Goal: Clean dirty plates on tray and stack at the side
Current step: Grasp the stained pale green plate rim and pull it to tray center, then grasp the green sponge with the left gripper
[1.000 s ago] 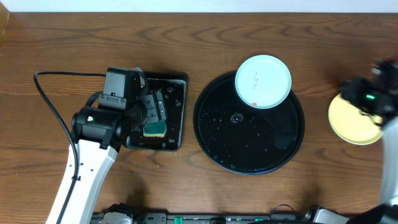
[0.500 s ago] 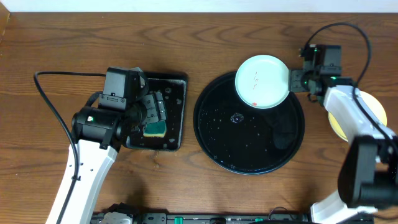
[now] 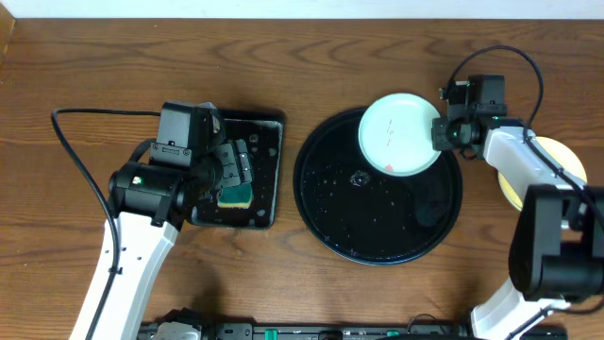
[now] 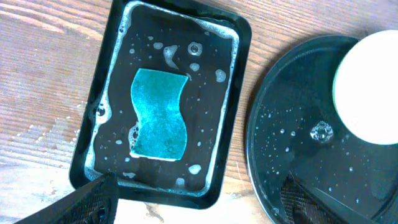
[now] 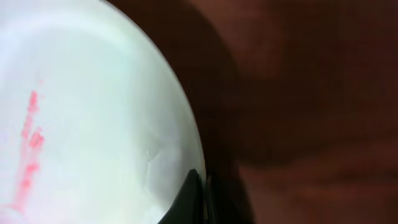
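Rectangular black tray [image 4: 205, 106] on wooden worktop [image 4: 37, 93]
A teal sponge [image 4: 158, 115] lies flat at the tray's middle, soapy droplets around it.

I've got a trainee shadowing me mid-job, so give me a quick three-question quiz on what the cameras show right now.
1. True or false: the right fingers are shut on the white plate's rim.
2. How many plates lie over the round tray? A) one B) two C) three
3. What colour are the smears on the white plate?
Key: 1 true; 2 A; 3 red.
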